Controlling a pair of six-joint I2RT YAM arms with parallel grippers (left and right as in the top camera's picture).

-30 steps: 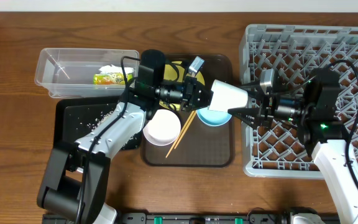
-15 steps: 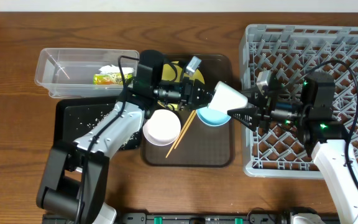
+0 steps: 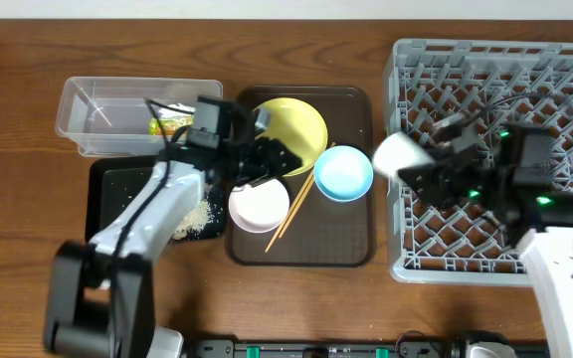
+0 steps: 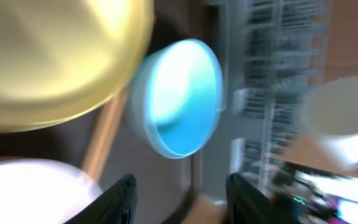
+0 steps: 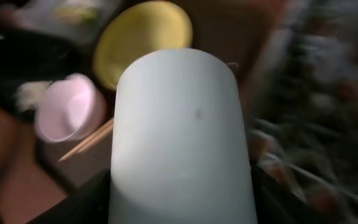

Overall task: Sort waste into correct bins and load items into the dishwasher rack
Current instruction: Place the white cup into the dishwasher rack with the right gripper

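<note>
My right gripper [image 3: 421, 171] is shut on the small pale cup [image 3: 392, 154], held on its side at the left edge of the grey dishwasher rack [image 3: 495, 60]; the cup [image 5: 182, 137] fills the right wrist view. My left gripper [image 3: 272, 159] is open and empty above the brown tray, between the yellow plate [image 3: 291, 127] and the white bowl [image 3: 259, 205]. The light blue bowl [image 3: 343, 172] and the chopsticks [image 3: 291, 209] lie on that tray. The left wrist view shows the blue bowl [image 4: 182, 96] ahead of the open jaws [image 4: 182, 199].
The brown serving tray [image 3: 336, 244] sits in the middle. The clear tub [image 3: 97, 114] at the back left holds the wrapper [image 3: 172, 124]. The black tray [image 3: 127, 189] in front of it holds rice grains [image 3: 199, 219].
My left arm has pulled back to the left, uncovering the yellow plate. My right gripper has carried the cup to the right, to the rack's left edge.
</note>
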